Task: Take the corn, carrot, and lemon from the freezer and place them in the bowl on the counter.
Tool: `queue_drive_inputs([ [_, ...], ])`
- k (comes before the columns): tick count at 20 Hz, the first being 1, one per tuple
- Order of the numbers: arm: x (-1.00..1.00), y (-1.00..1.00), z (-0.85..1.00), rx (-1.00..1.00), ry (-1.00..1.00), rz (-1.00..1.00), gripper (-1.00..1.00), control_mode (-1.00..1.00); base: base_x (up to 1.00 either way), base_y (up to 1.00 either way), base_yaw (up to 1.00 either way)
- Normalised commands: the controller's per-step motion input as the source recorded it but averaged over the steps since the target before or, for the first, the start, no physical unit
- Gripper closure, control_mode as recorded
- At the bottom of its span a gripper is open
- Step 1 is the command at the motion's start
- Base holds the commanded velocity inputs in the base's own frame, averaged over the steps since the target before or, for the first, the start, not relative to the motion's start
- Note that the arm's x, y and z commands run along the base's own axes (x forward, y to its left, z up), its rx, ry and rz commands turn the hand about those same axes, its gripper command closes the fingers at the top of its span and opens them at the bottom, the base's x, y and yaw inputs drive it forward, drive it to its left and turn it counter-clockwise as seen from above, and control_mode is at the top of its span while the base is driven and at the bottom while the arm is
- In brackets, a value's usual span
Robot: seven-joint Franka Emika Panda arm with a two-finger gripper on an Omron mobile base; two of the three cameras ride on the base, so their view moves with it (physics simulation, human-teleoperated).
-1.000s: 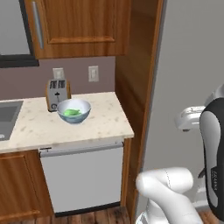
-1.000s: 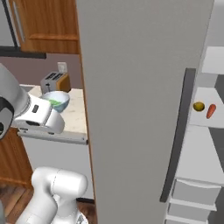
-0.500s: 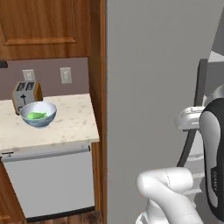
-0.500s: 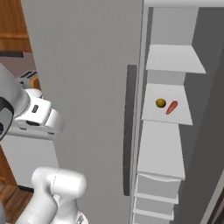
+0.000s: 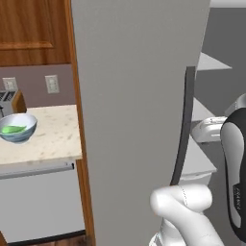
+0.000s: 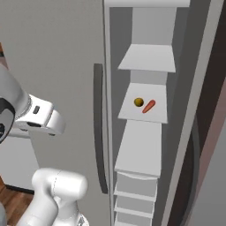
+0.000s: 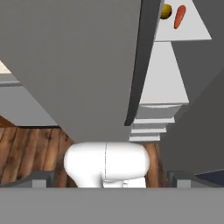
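The freezer stands open, its grey door and dark handle left of white inner shelves. On the middle shelf lie the lemon and, just right of it, the carrot; the hand view shows the lemon and carrot at its top right. The bowl sits on the counter at far left with the green corn inside. My gripper is open, held low before the door, far from the shelf, with nothing in it.
A toaster stands behind the bowl against the wall. Wooden cabinets hang above the counter. The door handle lies between my hand and the shelves. Lower freezer drawers stack under the shelves. Wood floor lies below.
The base has driven right, so both base views slid from the counter toward the freezer interior. Bowl, lemon and carrot have not moved. The arm keeps its pose.
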Motion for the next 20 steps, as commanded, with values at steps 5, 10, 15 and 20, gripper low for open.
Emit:
queue_drive_inputs([
  [5, 0.00, 0.00, 0.00, 0.00, 0.00, 0.00, -1.00, 1.00, 0.35, -0.31, 0.01],
  [10, 0.00, 0.00, 0.00, 0.00, 0.00, 0.00, -1.00, 1.00, 0.38, -0.25, 0.02],
  [15, 0.00, 0.00, 0.00, 0.00, 0.00, 0.00, -1.00, 1.00, 0.15, -0.38, 0.01],
  [20, 0.00, 0.00, 0.00, 0.00, 0.00, 0.00, -1.00, 1.00, 0.13, -0.56, 0.00],
])
